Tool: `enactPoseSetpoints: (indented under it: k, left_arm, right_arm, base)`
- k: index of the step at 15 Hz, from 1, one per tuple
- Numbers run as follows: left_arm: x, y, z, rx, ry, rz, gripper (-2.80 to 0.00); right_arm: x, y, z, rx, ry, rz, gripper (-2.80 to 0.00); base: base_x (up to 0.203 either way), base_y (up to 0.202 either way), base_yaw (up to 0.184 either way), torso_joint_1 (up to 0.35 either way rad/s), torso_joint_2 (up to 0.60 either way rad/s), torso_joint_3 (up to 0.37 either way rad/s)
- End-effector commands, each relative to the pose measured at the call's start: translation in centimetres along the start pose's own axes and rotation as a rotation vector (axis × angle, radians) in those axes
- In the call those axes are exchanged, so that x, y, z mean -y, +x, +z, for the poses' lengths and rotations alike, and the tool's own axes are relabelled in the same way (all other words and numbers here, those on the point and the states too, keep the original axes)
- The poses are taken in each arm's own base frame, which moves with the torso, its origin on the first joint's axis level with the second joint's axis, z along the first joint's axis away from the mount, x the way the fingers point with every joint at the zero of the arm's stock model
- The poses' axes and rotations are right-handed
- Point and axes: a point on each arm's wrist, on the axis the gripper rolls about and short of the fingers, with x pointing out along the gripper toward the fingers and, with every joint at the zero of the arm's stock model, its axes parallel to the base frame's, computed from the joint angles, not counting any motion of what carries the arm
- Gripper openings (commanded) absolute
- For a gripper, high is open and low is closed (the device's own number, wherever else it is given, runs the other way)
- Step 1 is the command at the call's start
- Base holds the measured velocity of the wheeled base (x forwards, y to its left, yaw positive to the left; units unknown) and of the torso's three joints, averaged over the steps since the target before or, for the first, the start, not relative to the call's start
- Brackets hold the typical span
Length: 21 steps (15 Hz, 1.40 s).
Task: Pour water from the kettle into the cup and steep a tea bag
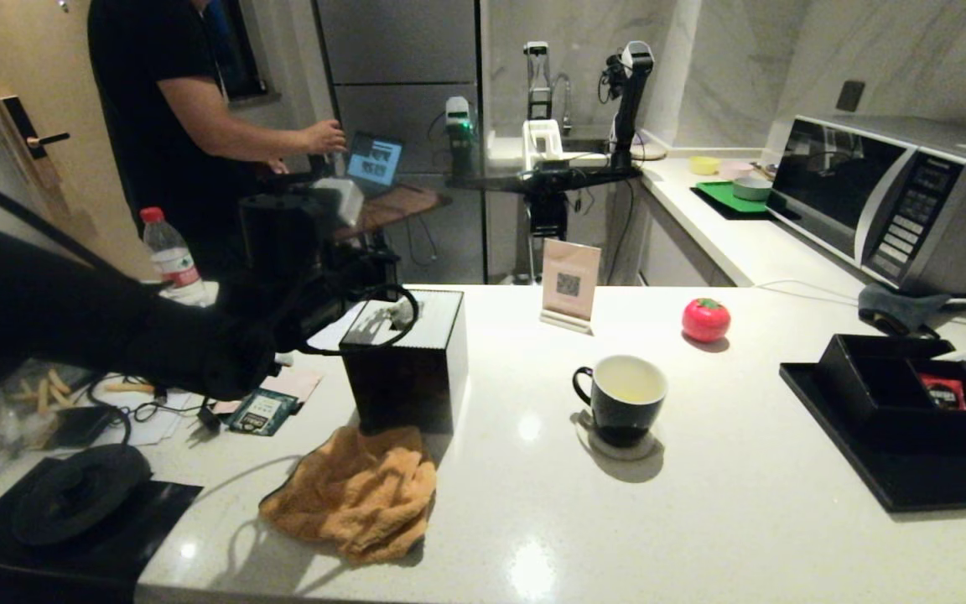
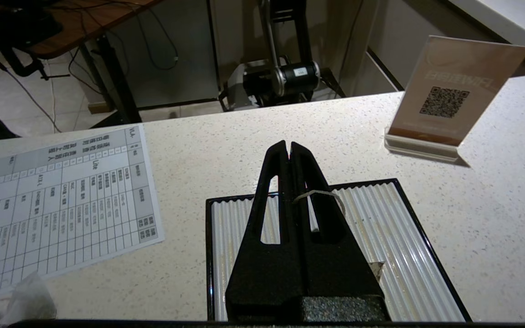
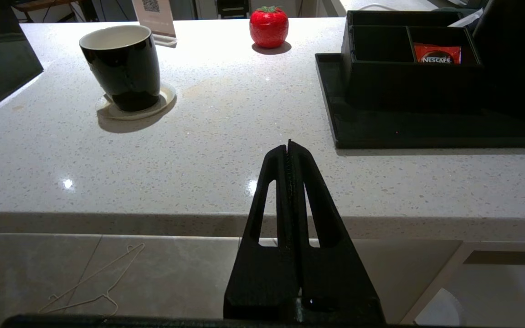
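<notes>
Left gripper (image 2: 288,146) has its fingers pressed together with a thin pale string (image 2: 317,195) looped over one, hovering above the black ribbed-top tissue box (image 2: 381,237). The black ceramic mug with white inside (image 1: 621,396) sits on a pale coaster well to the right. Right gripper (image 3: 288,146) – pressed together too, empty, off the counter's edge.

My left arm (image 1: 72,319) is bulky matte black with looping black cables; each end effector (image 2: 289,148) has two tapered black fingers (image 3: 271,191) with slotted cut-outs.
</notes>
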Motion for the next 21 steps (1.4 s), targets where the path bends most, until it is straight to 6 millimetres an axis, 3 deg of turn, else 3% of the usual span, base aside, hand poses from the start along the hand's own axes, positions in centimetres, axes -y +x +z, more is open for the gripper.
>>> enactPoseSetpoints:
  k: [1,11,21]
  left_arm:
    - [0.0,-0.1,0.2,0.01,-0.003,0.017,-2.8]
    - [1.4,-0.5,2.4,0.079,-0.012,0.025,-2.8]
    - [2.5,-0.5,1.7,0.056,-0.012,0.069,-2.8]
  right_arm:
    - [0.0,0.0,0.0,-0.001,0.0,0.0,-2.8]
    - [0.0,0.0,0.0,-0.001,0.0,0.0,-2.8]
    - [0.0,0.0,0.0,-0.002,0.0,0.0,-2.8]
  base:
    - [0.0,0.0,0.0,0.0,0.0,0.0]
    - [0.0,0.0,0.0,0.0,0.0,0.0]
    - [0.0,0.0,0.0,0.0,0.0,0.0]
